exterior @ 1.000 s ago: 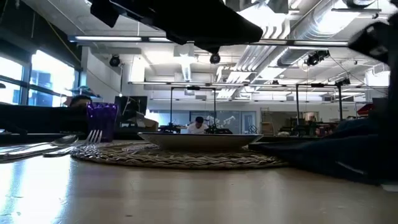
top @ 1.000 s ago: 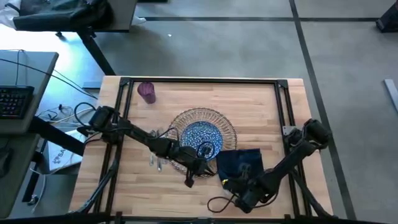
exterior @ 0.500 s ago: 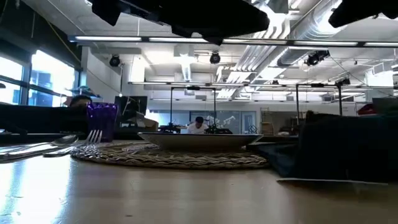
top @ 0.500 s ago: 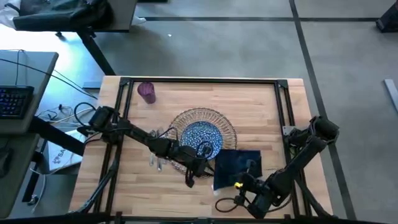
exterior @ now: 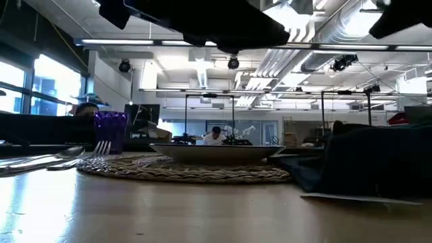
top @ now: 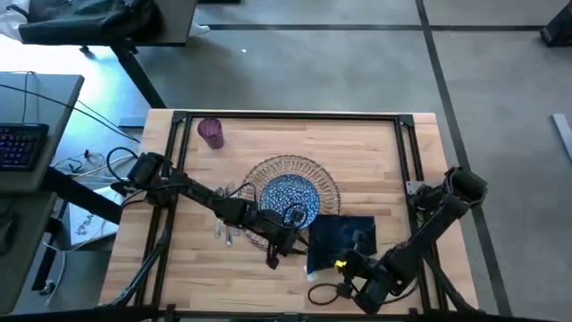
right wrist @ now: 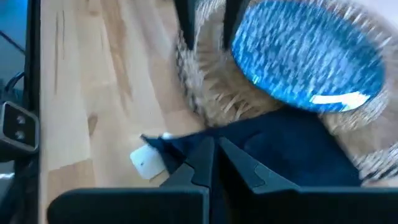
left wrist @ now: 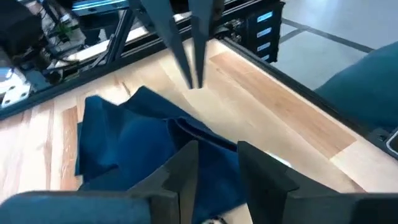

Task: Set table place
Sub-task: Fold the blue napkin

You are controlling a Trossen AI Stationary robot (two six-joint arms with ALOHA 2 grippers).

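The navy napkin (top: 340,240) lies rumpled near the table's (top: 393,179) front edge, overlapping the wicker charger (top: 329,190) — a white tag shows at one corner. The right gripper (right wrist: 211,163) is clenched above it; the left gripper (left wrist: 216,165) is held released above the charger's front rim.

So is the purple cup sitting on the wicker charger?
No, the purple cup stands on bare table near the far left corner, apart from the wicker charger.
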